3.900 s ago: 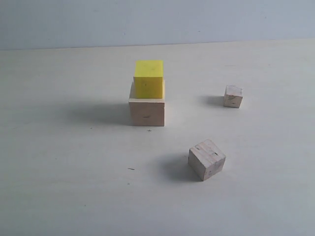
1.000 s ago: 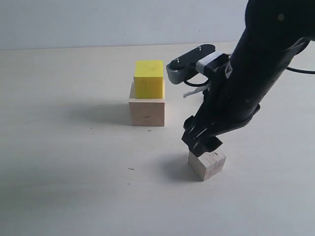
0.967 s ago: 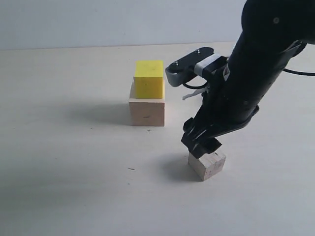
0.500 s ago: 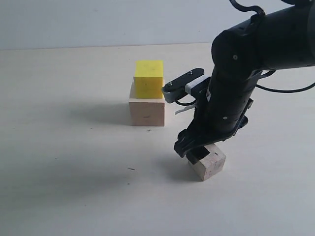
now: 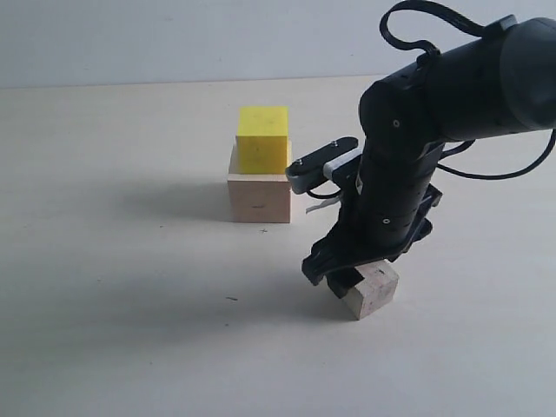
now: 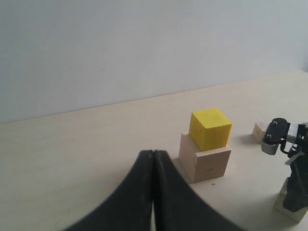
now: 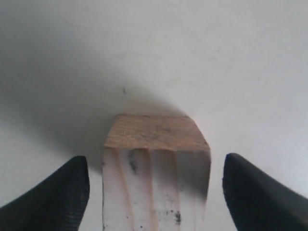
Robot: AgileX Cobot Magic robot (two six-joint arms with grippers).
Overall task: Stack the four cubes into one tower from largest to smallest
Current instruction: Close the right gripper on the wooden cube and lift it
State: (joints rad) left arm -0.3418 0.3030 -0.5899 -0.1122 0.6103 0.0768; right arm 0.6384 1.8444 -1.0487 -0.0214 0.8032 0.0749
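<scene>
Right wrist view is the useful one here. The right gripper (image 7: pixel 155 190) has its two black fingers (image 7: pixel 53 197) spread wide on either side of the knotty cube (image 7: pixel 156 163), with a visible gap on both sides, so nothing is touching it. The cube sits flat on the table (image 7: pixel 216 57), and one dark-flecked side face is turned straight at the camera, so the fingers line up with its two flanking faces. Being a cube, it has no real long axis.

From the exterior view, the same cube (image 5: pixel 372 292) is rotated relative to the stack, with one vertical edge pointing roughly toward the camera. The right arm (image 5: pixel 417 156) comes down over it from above and covers its back left part.

The stack is off to the left and further back, well apart from it. The big pale cube (image 5: pixel 259 200) is on the table with the yellow cube (image 5: pixel 262 139) on top, and the two have roughly parallel edges. A strip of the big cube's top shows bare along the left side.

The left wrist view shows the left gripper (image 6: pixel 153 159) with its fingers pressed together on nothing, pointing toward the stack from a distance. The tiniest cube (image 6: pixel 260 133) peeks out just past the right arm's hardware. In the exterior view it's hidden behind the arm.
</scene>
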